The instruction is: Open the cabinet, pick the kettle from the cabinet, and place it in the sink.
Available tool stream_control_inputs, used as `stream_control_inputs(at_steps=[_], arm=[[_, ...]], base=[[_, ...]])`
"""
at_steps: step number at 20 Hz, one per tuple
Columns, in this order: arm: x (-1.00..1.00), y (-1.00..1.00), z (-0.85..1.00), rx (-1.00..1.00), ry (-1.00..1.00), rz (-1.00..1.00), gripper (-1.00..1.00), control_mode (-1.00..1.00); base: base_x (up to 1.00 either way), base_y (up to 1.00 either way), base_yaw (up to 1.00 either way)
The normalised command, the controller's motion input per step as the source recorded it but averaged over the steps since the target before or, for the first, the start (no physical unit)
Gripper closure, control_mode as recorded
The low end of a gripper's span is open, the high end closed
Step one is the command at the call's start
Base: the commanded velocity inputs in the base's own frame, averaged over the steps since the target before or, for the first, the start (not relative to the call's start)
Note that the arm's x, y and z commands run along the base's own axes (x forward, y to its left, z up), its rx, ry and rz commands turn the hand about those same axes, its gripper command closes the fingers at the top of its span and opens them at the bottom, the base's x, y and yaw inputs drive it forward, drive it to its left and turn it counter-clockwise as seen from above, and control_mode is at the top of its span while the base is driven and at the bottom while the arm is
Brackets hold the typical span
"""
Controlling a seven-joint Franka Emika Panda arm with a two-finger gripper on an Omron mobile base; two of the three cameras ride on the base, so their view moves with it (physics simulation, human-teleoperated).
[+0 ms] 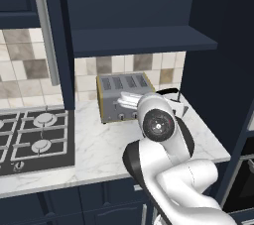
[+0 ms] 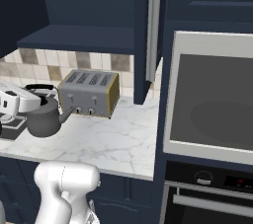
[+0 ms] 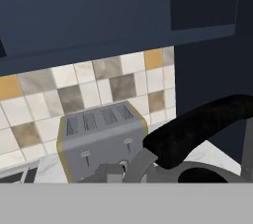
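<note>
Right base view: kettle [image 2: 43, 119], squat, rounded, matte dark-grey metal w/ short spout and arched black handle, hangs at the white hand, its base over the white veined marble counter [image 2: 113, 144] (can't tell if it touches). Gripper [image 2: 34, 100] is clenched on the kettle's top handle; fingers are hidden by the hand. Just beside the spout sits a boxy four-slot toaster [image 2: 91, 92], brushed silver w/ brass-toned side panel. Cabinet [image 2: 79, 38] above is flat navy, door [image 2: 143, 35] swung open, long silver bar handle [image 2: 153, 35] vertical. Hand view: thick, rough-looking black handle [image 3: 197, 129] crosses diagonally, toaster behind it, beige/grey/ochre square tiles [image 3: 99, 85] on the wall. Left base view: black hob [image 1: 34, 140] w/ round burners at left.
</note>
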Motion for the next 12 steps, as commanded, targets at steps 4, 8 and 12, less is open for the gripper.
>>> stream_control_inputs(at_steps=[4,8,12], arm=[[0.00,0.00,0.00,0.00,0.00,0.00,1.00,-1.00],[0.00,0.00,0.00,0.00,0.00,0.00,1.00,-1.00],[0.00,0.00,0.00,0.00,0.00,0.00,1.00,-1.00]], base=[[0.00,0.00,0.00],[0.00,0.00,0.00],[0.00,0.00,0.00]])
